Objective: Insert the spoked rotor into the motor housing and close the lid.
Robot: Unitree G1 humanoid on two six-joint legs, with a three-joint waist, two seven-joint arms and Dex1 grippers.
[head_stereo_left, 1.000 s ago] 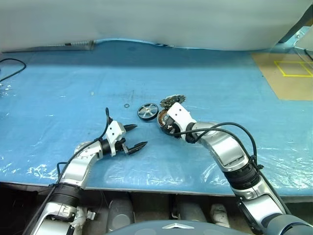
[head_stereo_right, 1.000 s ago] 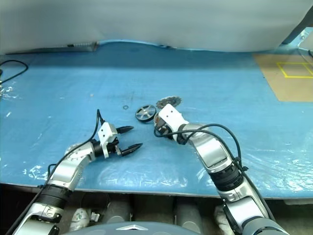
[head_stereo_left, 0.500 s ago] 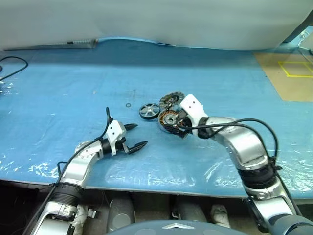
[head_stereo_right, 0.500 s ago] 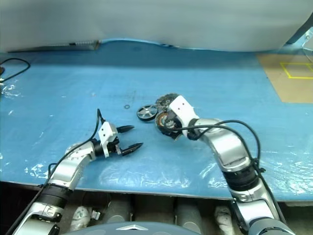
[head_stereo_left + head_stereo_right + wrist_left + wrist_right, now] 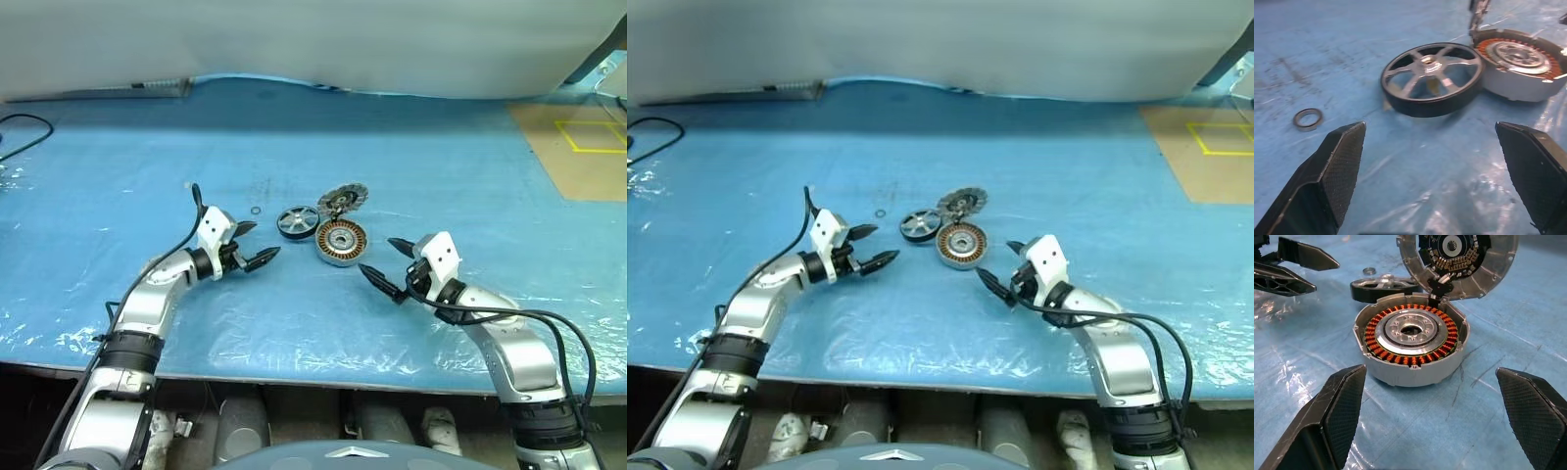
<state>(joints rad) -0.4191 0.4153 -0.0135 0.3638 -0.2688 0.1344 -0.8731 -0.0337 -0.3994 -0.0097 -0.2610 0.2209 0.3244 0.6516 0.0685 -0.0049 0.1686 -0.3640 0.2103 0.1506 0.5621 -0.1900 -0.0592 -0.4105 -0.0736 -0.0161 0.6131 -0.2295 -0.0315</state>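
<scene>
Here, the housing point(image 5: 341, 241) sits on the blue sheet point(image 5: 147, 157) with its copper ring facing up. The lid point(image 5: 1459, 259) stands tilted up at its far edge, touching it. The rotor point(image 5: 297, 222) lies flat just beside the housing. A small ring point(image 5: 255, 211) lies near. The left gripper point(image 5: 253, 245) is spread wide near the rotor, holding nothing. The right gripper point(image 5: 385, 264) is spread wide near the housing, holding nothing.
</scene>
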